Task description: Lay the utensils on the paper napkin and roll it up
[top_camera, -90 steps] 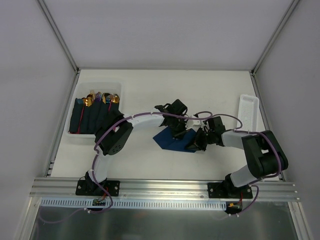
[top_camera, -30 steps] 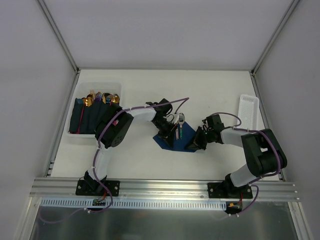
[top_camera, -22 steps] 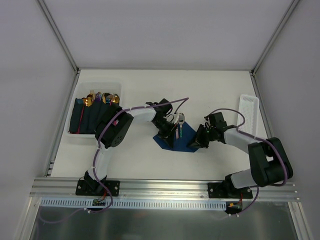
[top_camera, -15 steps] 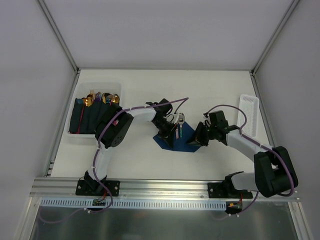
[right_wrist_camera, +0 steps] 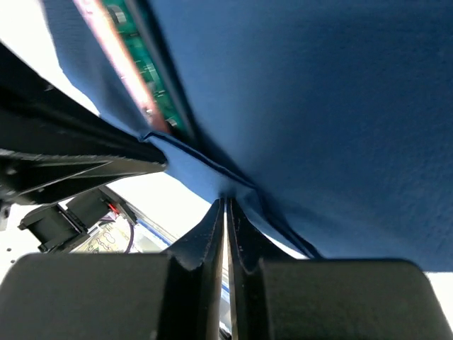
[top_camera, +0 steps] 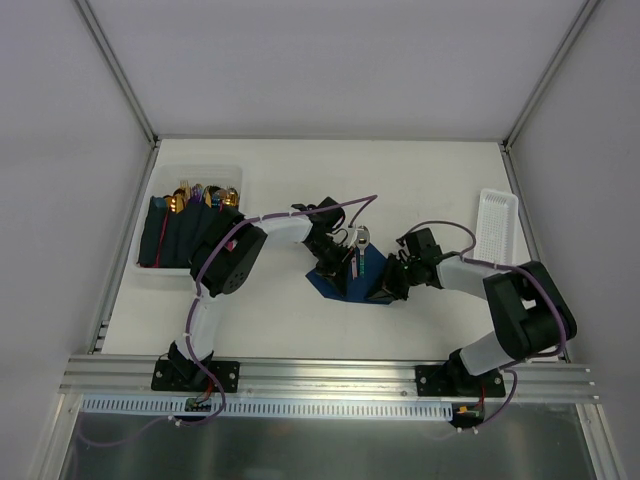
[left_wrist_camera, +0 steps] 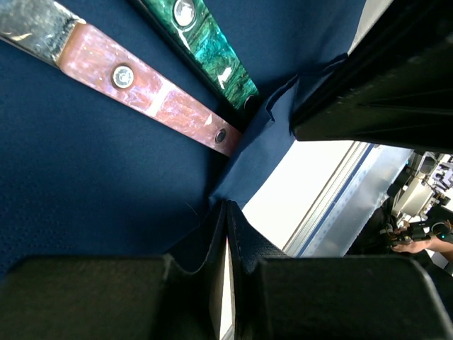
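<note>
Utensils [left_wrist_camera: 152,88] are laid on paper napkin [left_wrist_camera: 85,177], pinched at its edge by left gripper [left_wrist_camera: 225,209] and right gripper [right_wrist_camera: 225,205]; rolling is judged barely begun.

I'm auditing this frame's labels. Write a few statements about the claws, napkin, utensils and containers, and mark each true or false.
1. The left claw and right claw are each shut on an edge of the napkin. True.
2. The utensils lie beside the napkin, off it. False: their pink and green handles rest on it.
3. The bin holds dark blue rolls. True.
4. The white tray sits on the left side. False: it is on the right.
</note>
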You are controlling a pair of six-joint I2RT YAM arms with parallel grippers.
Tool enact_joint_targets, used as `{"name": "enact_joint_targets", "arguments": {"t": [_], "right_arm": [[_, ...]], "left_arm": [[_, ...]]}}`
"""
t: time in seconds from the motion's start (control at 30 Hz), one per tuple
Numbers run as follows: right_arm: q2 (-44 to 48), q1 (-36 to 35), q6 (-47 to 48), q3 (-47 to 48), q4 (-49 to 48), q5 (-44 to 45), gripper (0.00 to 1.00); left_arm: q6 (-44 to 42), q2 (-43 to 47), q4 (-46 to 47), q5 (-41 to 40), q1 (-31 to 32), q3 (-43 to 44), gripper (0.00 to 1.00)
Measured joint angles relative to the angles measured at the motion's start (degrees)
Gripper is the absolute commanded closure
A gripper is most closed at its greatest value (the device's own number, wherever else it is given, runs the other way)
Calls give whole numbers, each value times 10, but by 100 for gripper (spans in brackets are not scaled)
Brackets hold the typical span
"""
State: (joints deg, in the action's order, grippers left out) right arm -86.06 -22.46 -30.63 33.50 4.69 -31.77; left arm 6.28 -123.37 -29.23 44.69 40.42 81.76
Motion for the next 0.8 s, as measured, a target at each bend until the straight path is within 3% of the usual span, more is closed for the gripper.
{"name": "enact_joint_targets", "arguments": {"t": [0.43, 0.8], "right_arm": [[-17, 2, 17, -3, -9, 0, 94], [5, 31, 79, 3, 60, 14, 91]], "left_arm": [[3, 0, 0, 0, 0, 0, 98], [5, 0, 0, 0, 0, 0, 98]]}}
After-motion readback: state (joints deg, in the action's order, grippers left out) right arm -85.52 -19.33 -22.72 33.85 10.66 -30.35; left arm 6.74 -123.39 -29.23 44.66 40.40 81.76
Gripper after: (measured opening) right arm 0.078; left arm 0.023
